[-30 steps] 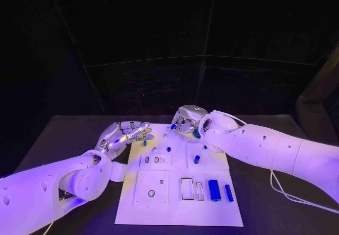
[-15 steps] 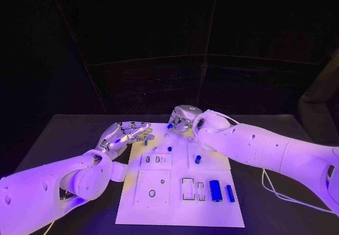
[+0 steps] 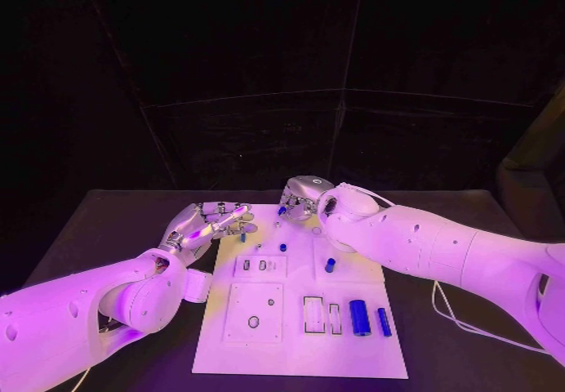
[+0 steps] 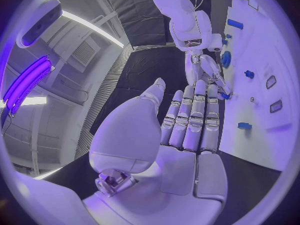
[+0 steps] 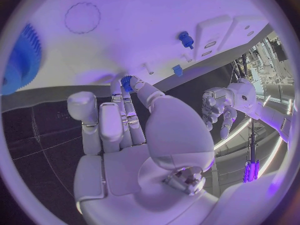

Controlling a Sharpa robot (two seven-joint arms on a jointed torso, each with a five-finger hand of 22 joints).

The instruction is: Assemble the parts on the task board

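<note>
The right hand (image 3: 301, 198) pinches a small blue part (image 5: 127, 82) at its fingertips, over the task board (image 3: 300, 343); just beside the board, the left hand (image 3: 207, 224) hovers with fingers straight, holding nothing

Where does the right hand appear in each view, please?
Head view: right hand at the task board's far edge.
Left wrist view: hand beyond the left hand's fingertips, beside the board.
Right wrist view: hand central, pinching a small blue part over the board.
Shared landmark: the task board.

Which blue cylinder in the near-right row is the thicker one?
The left one, beside the empty slots; the cylinder nearer the task board edge is thinner.
</note>
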